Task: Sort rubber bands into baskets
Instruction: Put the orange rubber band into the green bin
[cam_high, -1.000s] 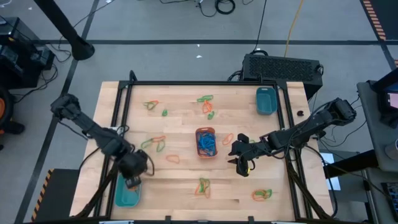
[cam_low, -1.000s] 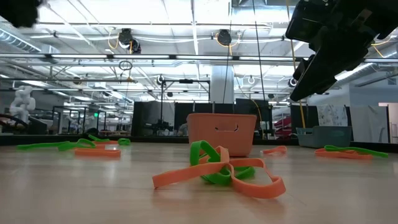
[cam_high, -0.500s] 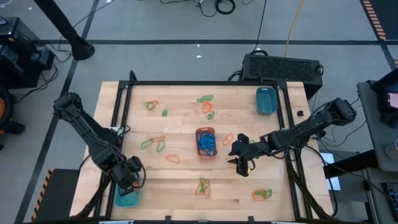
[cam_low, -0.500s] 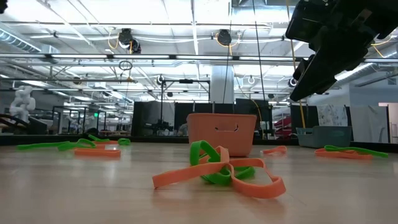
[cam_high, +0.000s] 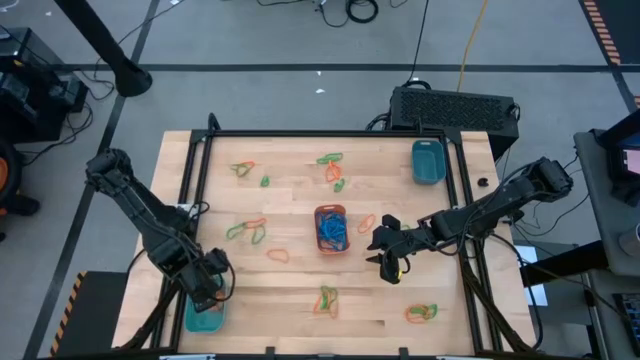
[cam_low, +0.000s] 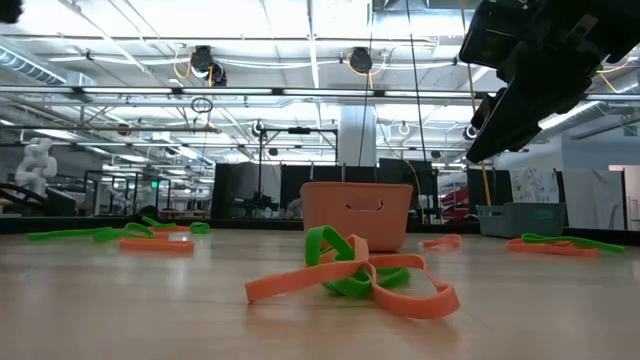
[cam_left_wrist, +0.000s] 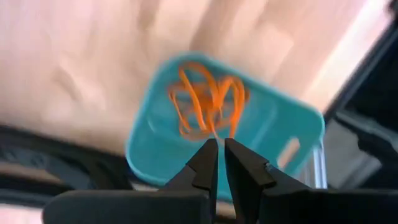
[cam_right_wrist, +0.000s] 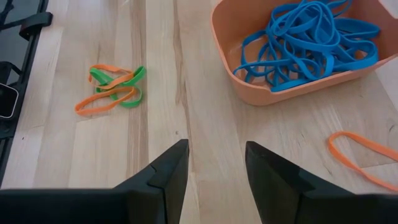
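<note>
I see my left tool (cam_left_wrist: 217, 163) above the teal basket (cam_left_wrist: 273, 134) with orange bands (cam_left_wrist: 208, 102), its fingers slightly apart, pinching nothing. My right tool (cam_right_wrist: 214, 163) stands spread near the orange basket (cam_right_wrist: 249, 87).

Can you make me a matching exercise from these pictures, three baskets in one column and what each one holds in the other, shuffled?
Column one:
1. orange basket
2. teal basket near the left arm
3. teal basket at the table's far right

Column two:
A. orange rubber bands
B. nothing visible inside
C. blue rubber bands

Pairs: 1-C, 2-A, 3-B
</note>
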